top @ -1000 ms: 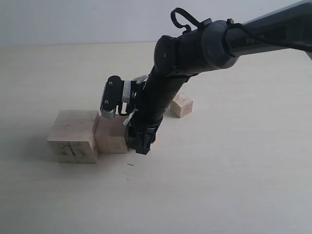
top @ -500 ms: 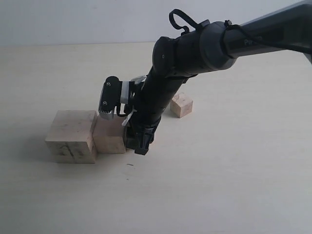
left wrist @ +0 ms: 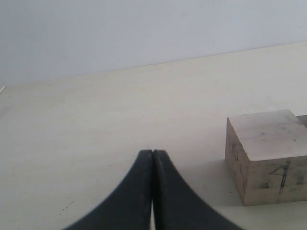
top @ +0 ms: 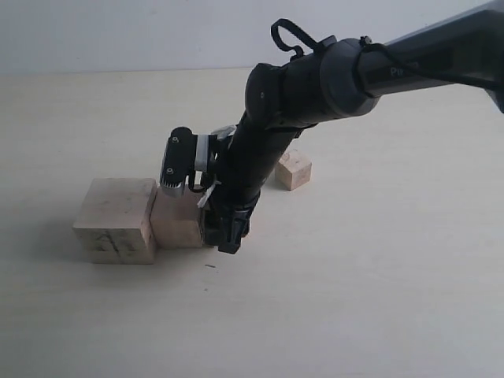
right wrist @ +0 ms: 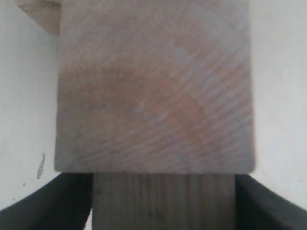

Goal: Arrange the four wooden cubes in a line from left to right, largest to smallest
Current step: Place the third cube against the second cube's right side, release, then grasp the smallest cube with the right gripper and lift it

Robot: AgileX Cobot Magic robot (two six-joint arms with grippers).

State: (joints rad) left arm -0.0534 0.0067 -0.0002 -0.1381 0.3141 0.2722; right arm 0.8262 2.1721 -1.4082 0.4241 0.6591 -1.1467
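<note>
The largest cube [top: 114, 219], with dark scribbles on its front face, stands at the left; the left wrist view shows the same cube [left wrist: 266, 158]. The second cube [top: 178, 222] touches its right side. My right gripper [top: 224, 232] points down just right of that cube. In the right wrist view it [right wrist: 164, 196] is opening around the third cube [right wrist: 163, 203], which presses against the second cube [right wrist: 153, 96]. In the exterior view the arm hides the third cube. The smallest cube [top: 293, 169] sits apart behind the arm. My left gripper [left wrist: 153, 153] is shut with nothing in it, to the side of the largest cube.
The pale wooden table [top: 370, 276] stretches bare to the right and front of the row. The right arm [top: 315, 79] reaches in from the upper right over the smallest cube. A pale wall [top: 118, 31] backs the table.
My right gripper has opened slightly around the third cube. The second and largest cubes have slid a little to the left. The smallest cube has not moved.
</note>
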